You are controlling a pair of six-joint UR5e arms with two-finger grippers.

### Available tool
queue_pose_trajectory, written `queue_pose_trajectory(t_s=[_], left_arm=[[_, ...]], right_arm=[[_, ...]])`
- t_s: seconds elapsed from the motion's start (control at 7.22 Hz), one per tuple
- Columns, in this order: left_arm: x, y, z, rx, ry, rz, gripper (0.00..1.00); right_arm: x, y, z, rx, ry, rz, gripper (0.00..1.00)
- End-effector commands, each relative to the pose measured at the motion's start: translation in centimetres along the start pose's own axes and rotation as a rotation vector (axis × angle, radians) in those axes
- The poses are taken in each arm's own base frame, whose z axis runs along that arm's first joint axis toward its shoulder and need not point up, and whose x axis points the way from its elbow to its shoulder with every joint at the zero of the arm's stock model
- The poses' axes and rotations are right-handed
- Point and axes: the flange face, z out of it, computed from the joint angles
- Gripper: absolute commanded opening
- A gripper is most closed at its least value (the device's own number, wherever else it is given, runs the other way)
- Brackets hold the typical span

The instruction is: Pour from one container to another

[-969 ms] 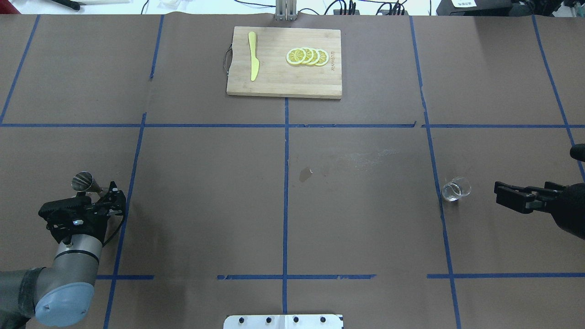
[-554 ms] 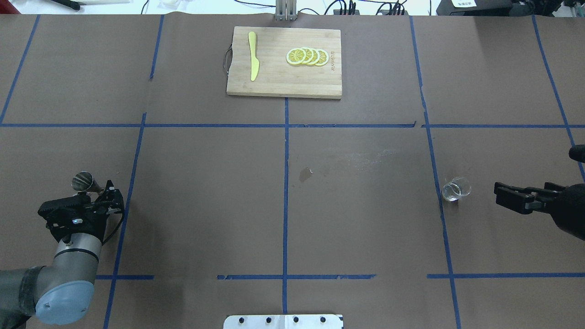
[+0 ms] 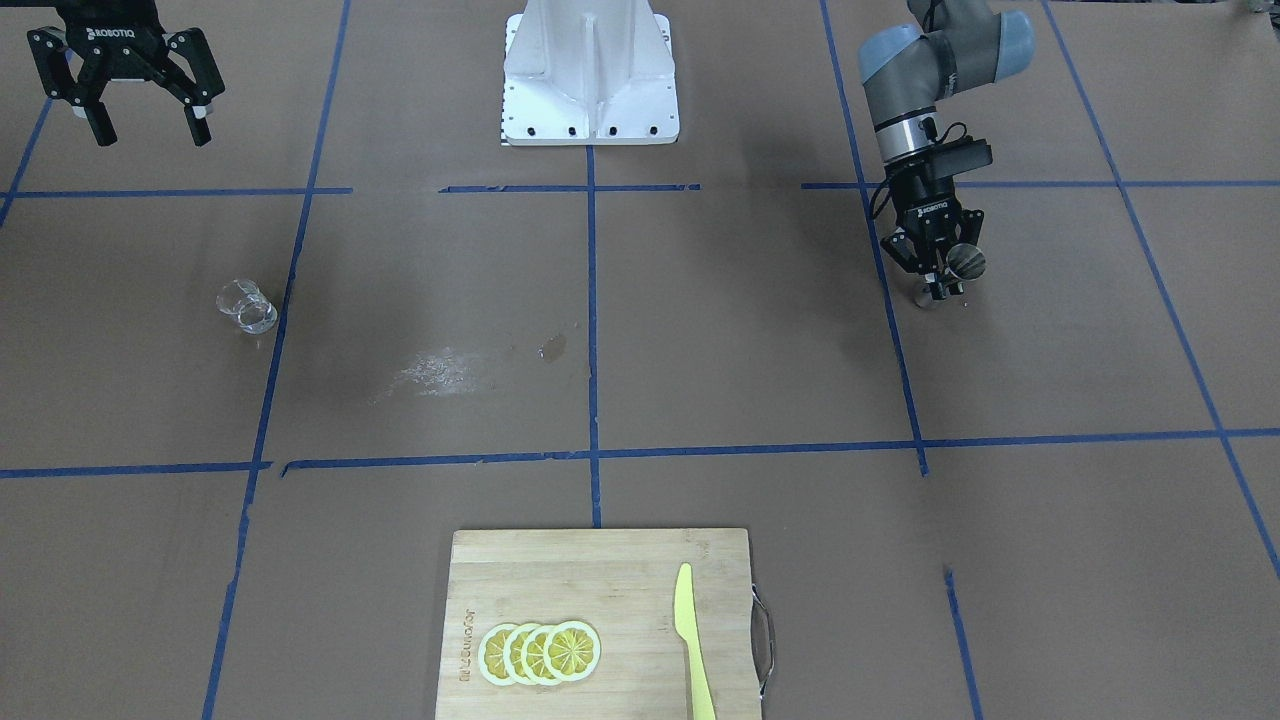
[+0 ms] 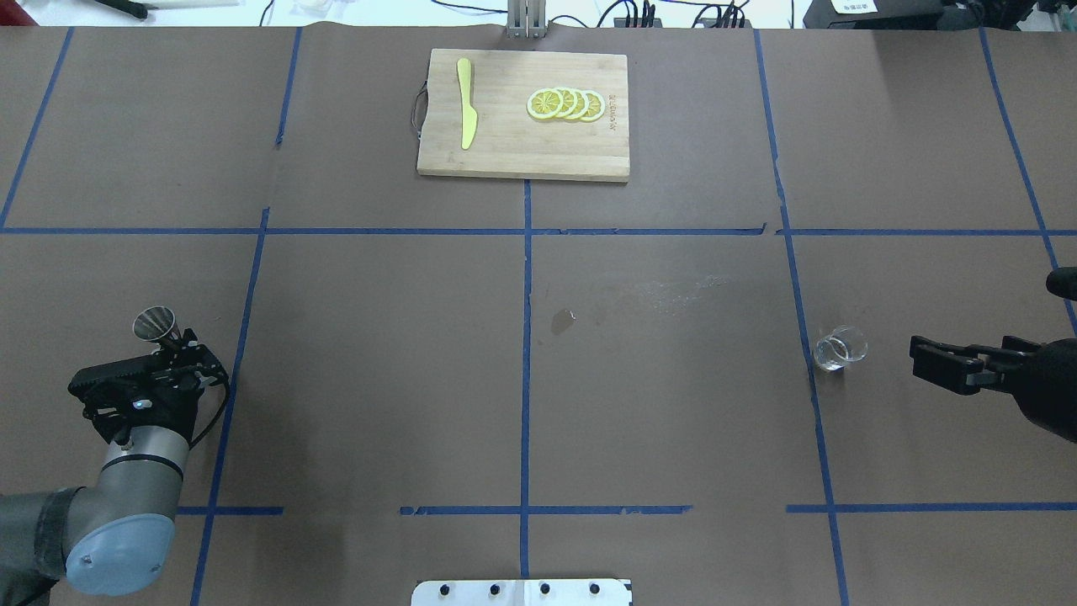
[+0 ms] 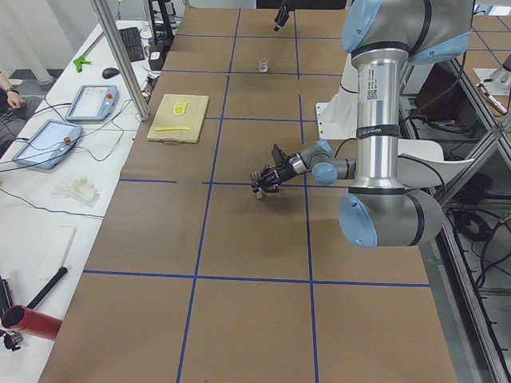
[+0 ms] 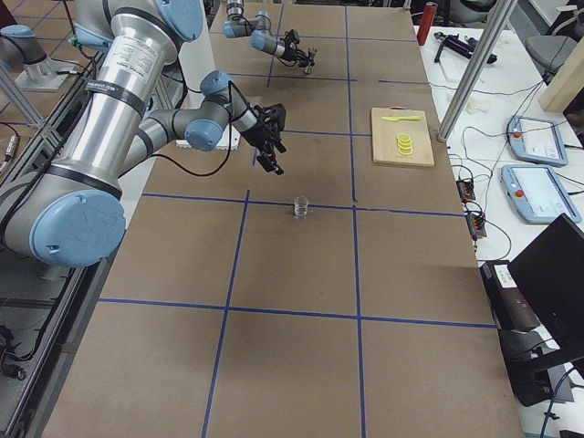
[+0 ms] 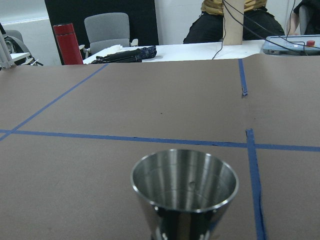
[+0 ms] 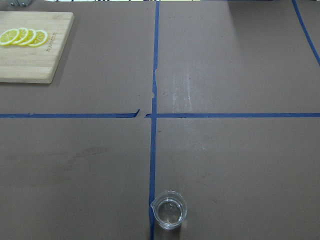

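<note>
Jigger [image 4: 156, 324] of dull steel, hourglass-shaped, clamped at its waist in my left gripper [image 3: 940, 275], low near the brown table [image 4: 379, 353] on my left side. My right gripper [image 3: 148, 135] hangs with fingers spread, holding nothing. The clear glass measuring cup [image 4: 837, 349] stands upright near it, far right, just beside a blue tape line [image 4: 820, 438].

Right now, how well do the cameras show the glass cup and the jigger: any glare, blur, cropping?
Right wrist view: the glass cup is sharp but faint against the brown paper, close to the bottom edge. Overhead view: it is small, only rim highlights showing. Left wrist view: the jigger is in focus, streaky reflections inside, its lower part cut off by the frame.
</note>
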Motion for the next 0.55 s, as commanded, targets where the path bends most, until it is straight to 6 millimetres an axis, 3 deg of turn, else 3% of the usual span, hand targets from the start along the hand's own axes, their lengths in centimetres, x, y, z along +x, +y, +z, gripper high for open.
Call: queue_pose_trajectory(t_s=[0.0, 0.42], left_arm=[[3.0, -4.1, -2.8, -0.011, 0.062, -0.064, 0.00], [6.5, -7.5, -3.9, -0.002, 0.141, -0.104, 0.00]], right_arm=[[0.3, 0.1, 0.6, 0.023, 0.019, -0.007, 1.00], [-0.3, 4.5, 4.9, 0.128, 0.042, -0.052, 1.00]])
